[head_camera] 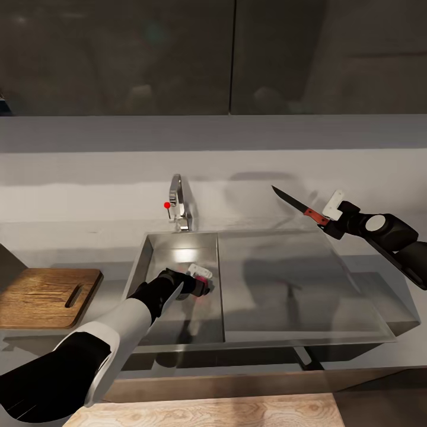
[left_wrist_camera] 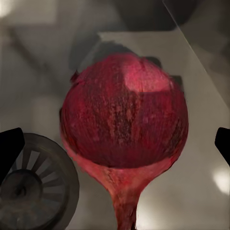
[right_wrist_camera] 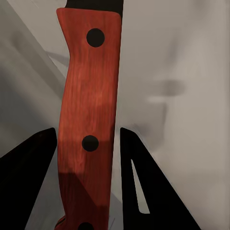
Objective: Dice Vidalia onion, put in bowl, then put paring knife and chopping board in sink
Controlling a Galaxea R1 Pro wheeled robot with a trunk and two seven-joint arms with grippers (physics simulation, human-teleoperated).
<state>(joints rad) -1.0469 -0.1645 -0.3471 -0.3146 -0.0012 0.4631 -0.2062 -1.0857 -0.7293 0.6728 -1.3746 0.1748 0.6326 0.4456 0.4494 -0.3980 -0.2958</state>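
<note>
In the left wrist view the dark red Vidalia onion lies on the sink floor beside the round drain. My left gripper is open, one fingertip on each side of the onion with a gap to it. In the head view that gripper reaches down into the sink's basin. My right gripper hovers above the drainboard, shut on the paring knife, whose dark blade points left. Its reddish handle sits between the fingers. The chopping board lies on the countertop left of the sink.
A chrome tap with a red dot stands behind the basin, close to my left arm's path. The basin walls enclose the left gripper. A pale wooden surface runs along the near edge. A grey wall and dark cabinets rise behind the countertop.
</note>
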